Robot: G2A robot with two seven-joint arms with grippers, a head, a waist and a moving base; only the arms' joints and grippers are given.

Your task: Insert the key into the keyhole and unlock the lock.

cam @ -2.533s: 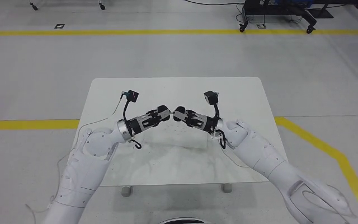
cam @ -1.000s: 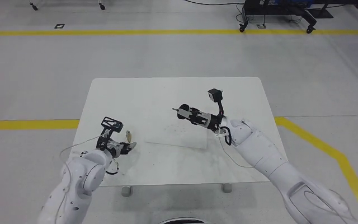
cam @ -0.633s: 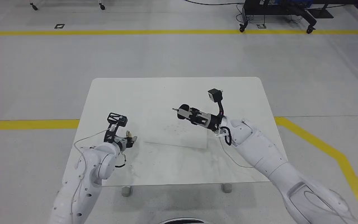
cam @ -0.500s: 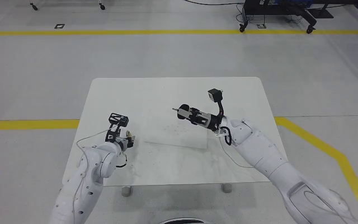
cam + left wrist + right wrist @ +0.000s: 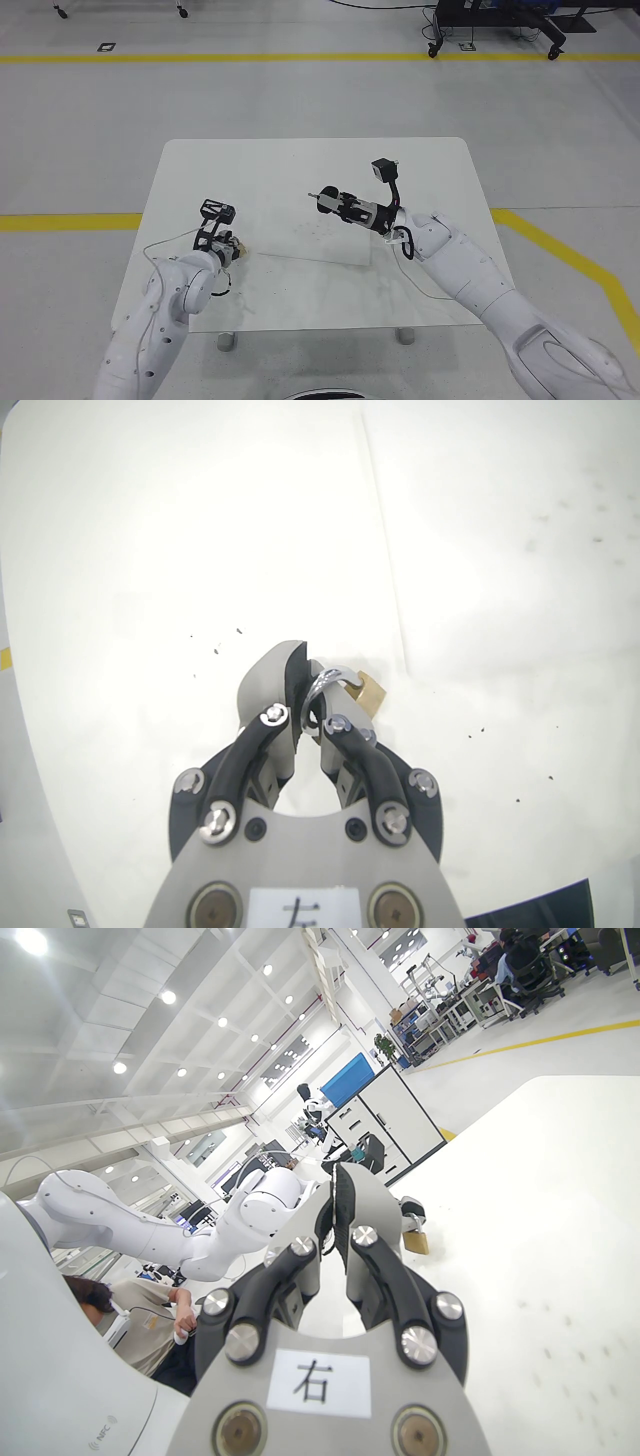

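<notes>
Left wrist view: left jaws are clamping the lock by its shackle, brass body jutting past their tips — at eight o'clock on the tabletop. Right jaws are pinching the key near centre.

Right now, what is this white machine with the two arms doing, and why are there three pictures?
It is a robot with two arms. One picture looks down from above its arms onto a white table. The other two come from small cameras on each wrist, so you see each pincer up close. The left pincer is shut on the silver loop of a small brass padlock, low over the table. The right pincer is shut too, held above the table; the thin metal tip poking out of it looks like the key.
</notes>
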